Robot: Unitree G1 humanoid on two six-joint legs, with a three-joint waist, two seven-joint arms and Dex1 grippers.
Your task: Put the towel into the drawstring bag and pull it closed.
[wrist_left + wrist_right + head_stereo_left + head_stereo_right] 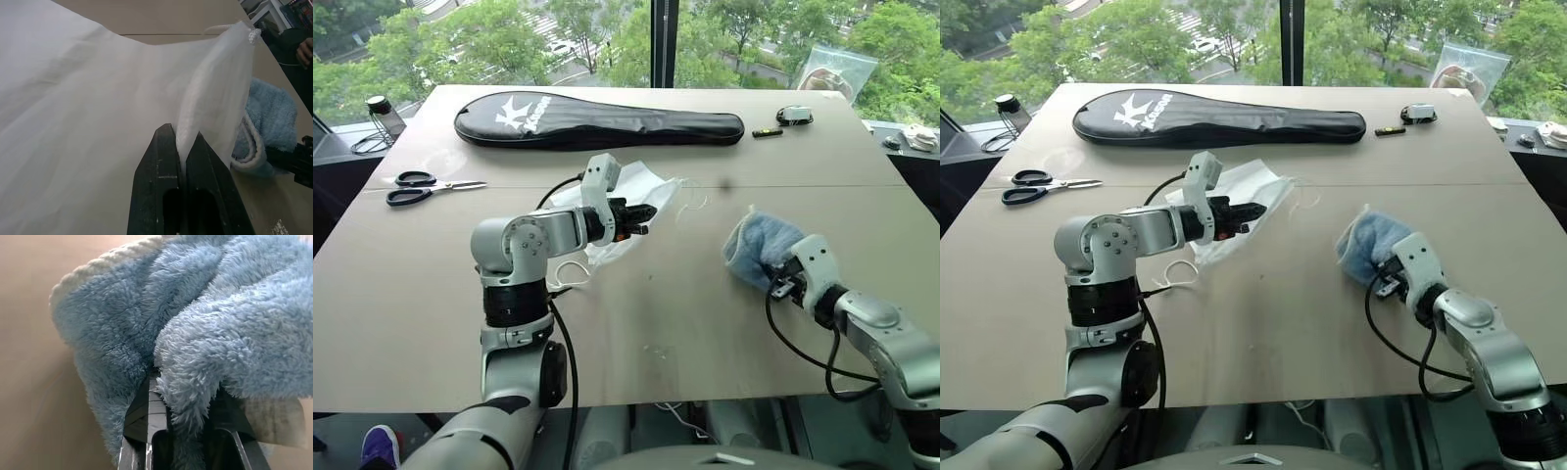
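Jaws pinched both sides: left gripper (180,147) clamps the drawstring bag (631,196) rim, right gripper (183,431) bites the towel (759,247). Insertion pending; next, likely carry towel to bag mouth, apart leftward.

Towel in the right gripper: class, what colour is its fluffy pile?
Light blue, with a whitish corded edge; the towel shows best in the right wrist view.

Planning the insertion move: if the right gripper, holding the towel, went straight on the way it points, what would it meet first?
Probably the bag, held up by the left gripper. The right gripper, shut on the towel, points forward-left across bare table; depth is unclear.
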